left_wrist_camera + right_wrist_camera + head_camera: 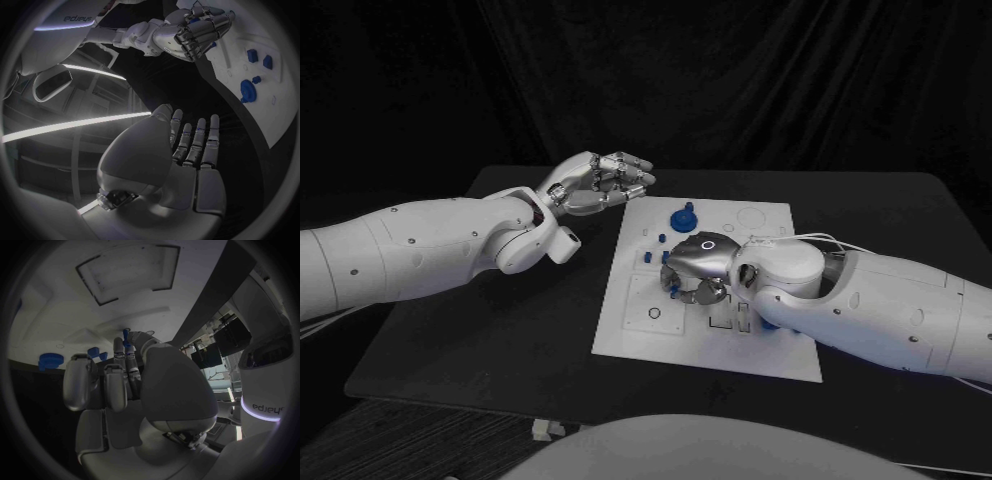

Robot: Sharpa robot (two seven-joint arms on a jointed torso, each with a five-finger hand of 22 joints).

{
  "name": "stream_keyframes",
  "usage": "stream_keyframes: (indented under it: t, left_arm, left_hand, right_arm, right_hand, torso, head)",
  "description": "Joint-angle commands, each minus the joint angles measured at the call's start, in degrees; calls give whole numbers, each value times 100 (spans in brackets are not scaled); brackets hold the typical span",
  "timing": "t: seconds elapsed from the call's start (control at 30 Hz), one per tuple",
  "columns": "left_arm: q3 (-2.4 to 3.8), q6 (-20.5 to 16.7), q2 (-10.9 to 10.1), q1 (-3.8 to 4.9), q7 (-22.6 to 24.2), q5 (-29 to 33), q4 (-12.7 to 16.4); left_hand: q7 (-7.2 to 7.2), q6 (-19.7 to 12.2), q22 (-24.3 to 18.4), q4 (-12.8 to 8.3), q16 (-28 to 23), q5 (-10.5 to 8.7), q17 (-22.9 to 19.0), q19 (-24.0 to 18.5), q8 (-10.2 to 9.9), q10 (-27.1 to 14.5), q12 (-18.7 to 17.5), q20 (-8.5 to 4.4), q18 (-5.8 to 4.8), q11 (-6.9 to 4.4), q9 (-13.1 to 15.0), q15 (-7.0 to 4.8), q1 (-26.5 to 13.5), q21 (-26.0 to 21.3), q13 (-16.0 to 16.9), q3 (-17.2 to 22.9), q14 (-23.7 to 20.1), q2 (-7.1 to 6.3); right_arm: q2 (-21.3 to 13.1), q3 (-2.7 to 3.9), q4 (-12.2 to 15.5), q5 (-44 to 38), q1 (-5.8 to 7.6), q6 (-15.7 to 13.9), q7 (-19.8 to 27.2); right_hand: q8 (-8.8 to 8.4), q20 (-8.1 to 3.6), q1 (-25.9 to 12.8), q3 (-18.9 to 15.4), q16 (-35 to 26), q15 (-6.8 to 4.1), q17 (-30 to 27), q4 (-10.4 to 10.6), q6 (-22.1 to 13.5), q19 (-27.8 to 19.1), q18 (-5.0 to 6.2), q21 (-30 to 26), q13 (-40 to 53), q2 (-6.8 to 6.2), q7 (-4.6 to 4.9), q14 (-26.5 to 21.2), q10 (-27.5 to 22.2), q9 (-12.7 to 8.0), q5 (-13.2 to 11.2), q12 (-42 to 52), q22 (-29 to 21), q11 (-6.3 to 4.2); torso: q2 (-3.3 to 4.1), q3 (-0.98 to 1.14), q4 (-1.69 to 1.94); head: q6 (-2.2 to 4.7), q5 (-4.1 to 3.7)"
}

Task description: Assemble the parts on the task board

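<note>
The white task board (625, 340) lay in the middle of the black desk (473, 340). The right hand (700, 262) hovered low over the board's centre, fingers curled down around small blue parts (669, 258); whether it actually gripped one could not be told. A blue gear-shaped part (684, 216) stood on the board's far side, just beyond that hand. The left hand (599, 182) hung above the desk off the board's far left corner, fingers curled in and holding nothing.
</note>
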Motion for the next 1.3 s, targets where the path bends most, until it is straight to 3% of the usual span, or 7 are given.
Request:
stream_keyframes:
  t: [0.03, 0.37, 1.3]
  left_arm:
    - [6, 74, 13, -11, 115, 53, 4]
    - [6, 93, 14, -14, 81, 53, -7]
    - [6, 171, 47, -35, -27, 53, -51]
  left_hand:
    - [5, -38, -7, -11, 40, 19, 3, -43, 8, -41, 38, -4, -40, -13, -5, 42, 60, -2, -8, 27, -10, -12]
    - [6, -41, -7, -13, 48, 28, 3, -43, 9, -49, 39, -3, -42, -17, -6, 53, 76, 0, -8, 34, -5, -9]
    - [11, -51, -8, -10, 64, 40, 3, -43, 8, -70, 39, 0, -49, -16, -9, 81, 101, 3, -8, 46, 7, 3]
  right_arm:
    - [2, 1, 22, -59, -19, -47, 12]
    - [-23, 1, 43, -59, -27, 25, -1]
    - [-46, 1, 50, -59, -40, -137, 33]
  right_hand:
    - [-26, 41, -31, 10, -22, 34, 603, -12, -34, 12, -14, -26, -2, -9, 2, 334, 38, -3, 11, -16, 1046, 13]
    - [-37, 43, -36, 13, -34, 35, 579, -17, -46, 2, -8, -48, 0, -13, 5, 325, 55, -4, 12, -12, 1039, 12]
    - [-73, 51, -52, 37, -57, 34, 532, -46, -73, -7, -3, -66, 4, -18, 5, 307, 142, 3, 10, 0, 1034, -2]
  torso:
    - [0, 1, 0]
    - [0, 1, 0]
    - [0, 1, 0]
  head:
    - [-1, 7]
    - [-1, 12]
    - [-1, 9]
